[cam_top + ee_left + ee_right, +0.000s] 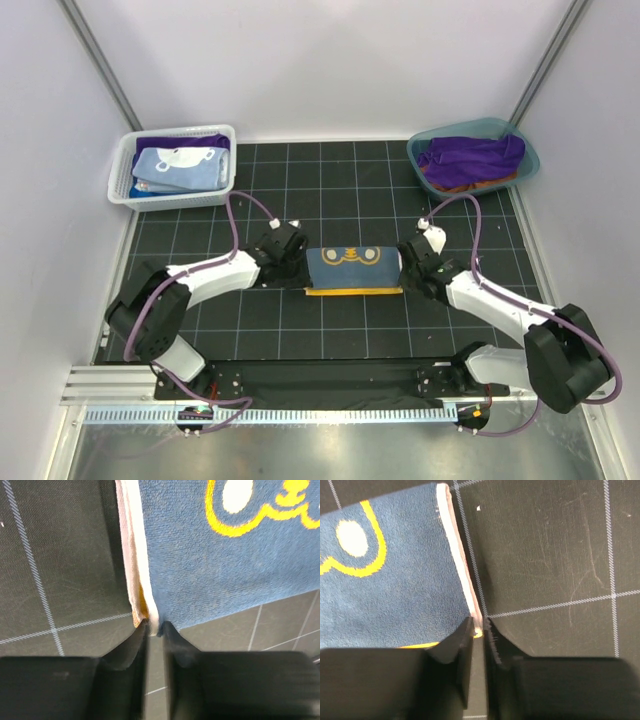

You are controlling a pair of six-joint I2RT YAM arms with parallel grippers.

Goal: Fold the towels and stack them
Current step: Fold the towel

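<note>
On the mat (330, 200), navy towel (354, 268), wrist views show corners between fingers (125, 655)

No text is legible; the navy towel (352, 262) shows only pictorial print

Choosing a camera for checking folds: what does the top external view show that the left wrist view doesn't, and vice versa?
Top external only: the whole folded navy towel, an arm at each end, the white basket and teal tub holding other towels. Left wrist only: pale and yellow hem layers pinched in the left gripper. Both: navy cloth with yellow print on the black mat.
</note>
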